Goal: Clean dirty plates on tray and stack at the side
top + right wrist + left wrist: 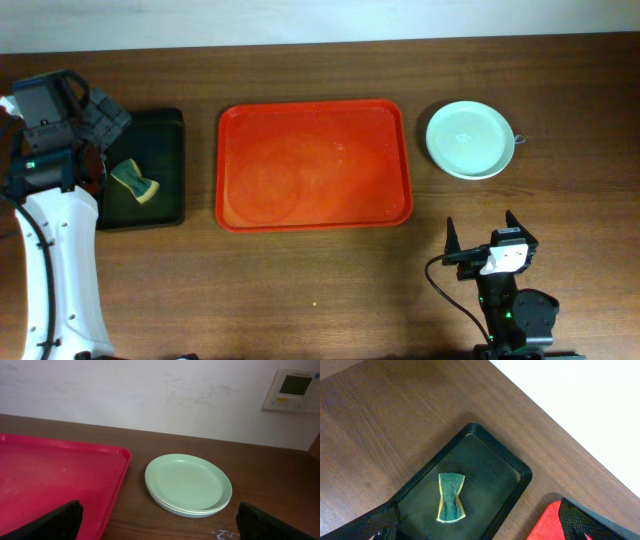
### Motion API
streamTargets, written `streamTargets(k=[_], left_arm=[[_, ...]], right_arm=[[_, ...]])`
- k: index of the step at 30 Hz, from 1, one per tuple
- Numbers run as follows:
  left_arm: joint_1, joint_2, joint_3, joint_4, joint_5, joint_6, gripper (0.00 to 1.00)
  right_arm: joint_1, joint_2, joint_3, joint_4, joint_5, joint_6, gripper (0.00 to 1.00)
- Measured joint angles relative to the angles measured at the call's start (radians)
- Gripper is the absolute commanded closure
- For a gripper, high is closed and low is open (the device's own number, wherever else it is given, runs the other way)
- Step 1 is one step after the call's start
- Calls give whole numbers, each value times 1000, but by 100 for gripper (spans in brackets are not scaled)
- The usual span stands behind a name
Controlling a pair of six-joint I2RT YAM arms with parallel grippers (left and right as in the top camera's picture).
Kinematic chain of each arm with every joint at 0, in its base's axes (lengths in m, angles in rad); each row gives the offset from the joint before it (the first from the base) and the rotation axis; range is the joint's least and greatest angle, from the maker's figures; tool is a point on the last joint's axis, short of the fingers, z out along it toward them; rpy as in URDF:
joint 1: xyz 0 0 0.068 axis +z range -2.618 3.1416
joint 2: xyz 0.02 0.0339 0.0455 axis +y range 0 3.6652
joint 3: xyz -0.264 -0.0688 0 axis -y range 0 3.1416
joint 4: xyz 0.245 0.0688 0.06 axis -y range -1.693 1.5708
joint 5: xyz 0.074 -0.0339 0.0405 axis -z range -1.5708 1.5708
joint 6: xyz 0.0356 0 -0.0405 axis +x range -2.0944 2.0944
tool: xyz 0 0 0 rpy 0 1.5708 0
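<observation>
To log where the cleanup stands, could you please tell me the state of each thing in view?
Tray: no plates on it, faint wet marks.
Plates: stacked beside the tray, top one looks clean.
Sponge: lying in the black tray, ungripped.
Left arm: jaws open, empty, over the black tray.
Right arm: jaws open, empty.

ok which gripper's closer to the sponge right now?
Left. The left gripper is over the black tray holding the sponge. The right gripper is far off on the other side of the red tray, in front of the stacked plates.
</observation>
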State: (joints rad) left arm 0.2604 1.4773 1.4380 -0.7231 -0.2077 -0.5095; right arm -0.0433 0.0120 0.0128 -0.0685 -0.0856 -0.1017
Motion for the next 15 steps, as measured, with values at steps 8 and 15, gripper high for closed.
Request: streamTargets(k=[8,15], left_arm=[[-54,-143,-6,-66,-74,133,1],[-322,-604,-491,474,0,500,1]], right_arm=[[0,0,0,0,0,0,1],[0,-1,0,1,8,0,1]])
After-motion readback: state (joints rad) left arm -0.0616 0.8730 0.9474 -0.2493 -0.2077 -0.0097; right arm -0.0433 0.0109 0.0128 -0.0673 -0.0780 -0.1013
